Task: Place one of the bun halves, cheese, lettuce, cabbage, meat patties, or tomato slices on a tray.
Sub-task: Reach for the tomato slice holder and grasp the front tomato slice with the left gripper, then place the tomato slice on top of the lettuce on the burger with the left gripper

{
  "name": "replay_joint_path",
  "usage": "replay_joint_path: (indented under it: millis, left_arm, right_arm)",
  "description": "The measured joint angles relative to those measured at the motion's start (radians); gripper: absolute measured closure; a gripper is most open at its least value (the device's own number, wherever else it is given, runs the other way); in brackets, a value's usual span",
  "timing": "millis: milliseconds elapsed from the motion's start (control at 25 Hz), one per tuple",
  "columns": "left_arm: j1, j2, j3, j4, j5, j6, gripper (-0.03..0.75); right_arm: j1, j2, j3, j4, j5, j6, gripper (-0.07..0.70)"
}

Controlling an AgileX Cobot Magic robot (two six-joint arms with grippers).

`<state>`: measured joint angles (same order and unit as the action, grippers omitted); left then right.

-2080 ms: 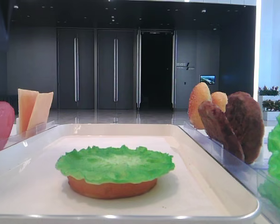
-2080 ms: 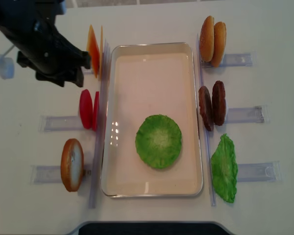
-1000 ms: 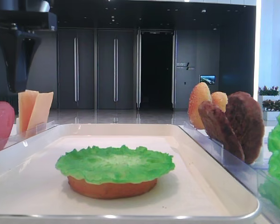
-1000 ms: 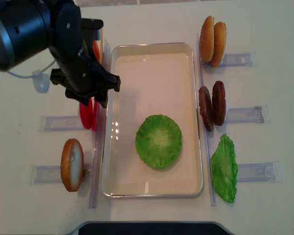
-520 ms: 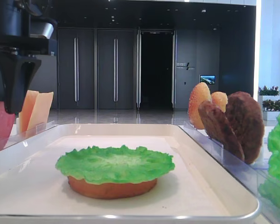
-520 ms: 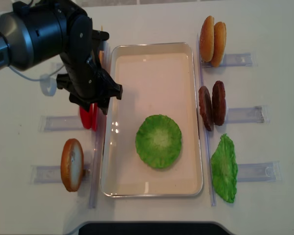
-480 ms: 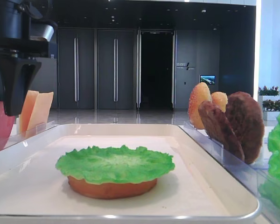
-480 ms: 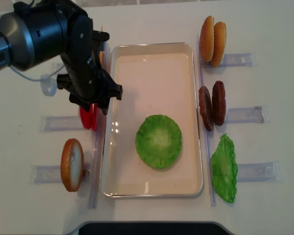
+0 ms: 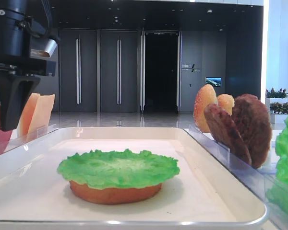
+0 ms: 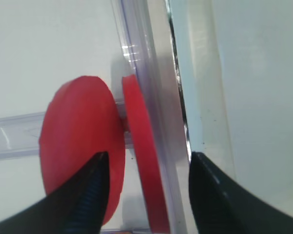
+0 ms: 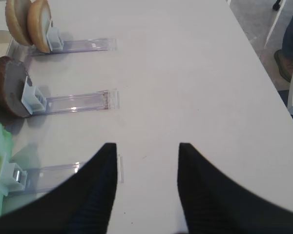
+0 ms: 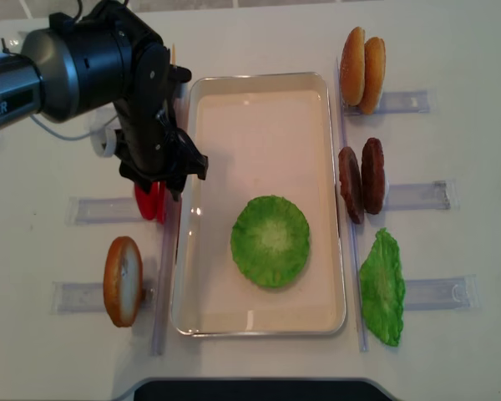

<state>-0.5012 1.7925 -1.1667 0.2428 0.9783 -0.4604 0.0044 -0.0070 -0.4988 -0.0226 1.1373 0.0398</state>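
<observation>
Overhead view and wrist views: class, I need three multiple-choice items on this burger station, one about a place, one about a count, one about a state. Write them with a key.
1. Where does the lettuce lie?
A. in the tray, on a bun base
B. in a rack on the left
C. on the table in front of the tray

2. How many meat patties stand in the right-hand rack?
A. one
B. two
C. four

3. How is the left gripper?
A. shut on a bun
B. open, above the tomato slices
C. open, holding cheese

Key: 1 A, the low front view shows the green leaf on an orange-brown base inside the tray. 2 B, two brown discs stand side by side. 3 B, the left wrist view shows both dark fingers spread with the red discs between and below them.
</observation>
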Motion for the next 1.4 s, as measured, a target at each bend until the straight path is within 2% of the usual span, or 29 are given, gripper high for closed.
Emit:
replay_joint_path:
  millis: [200,280,520,960,1400]
  left_arm:
    - [0.0,0.0,0.0,0.006,0.0,0.0,0.345]
    - [0.0,0.0,0.0,0.011,0.0,0.0,0.4]
    - [0.0,0.0,0.0,0.018,0.0,0.003,0.652]
    - [0.0,-0.013,0.0,0.018,0.004,0.006,0.662]
    - [0.0,-0.192,-0.001,-0.003,0.01,0.007,0.662]
  right_arm:
    - [0.0,0.0,0.0,0.0,0.0,0.0,0.318]
    - [0.0,0.0,0.0,0.0,0.0,0.0,0.318]
    - [0.0,0.0,0.0,0.0,0.0,0.0,0.318]
    - [0.0,0.0,0.0,0.0,0.0,0.0,0.318]
    - [0.0,0.0,0.0,0.0,0.0,0.0,0.318]
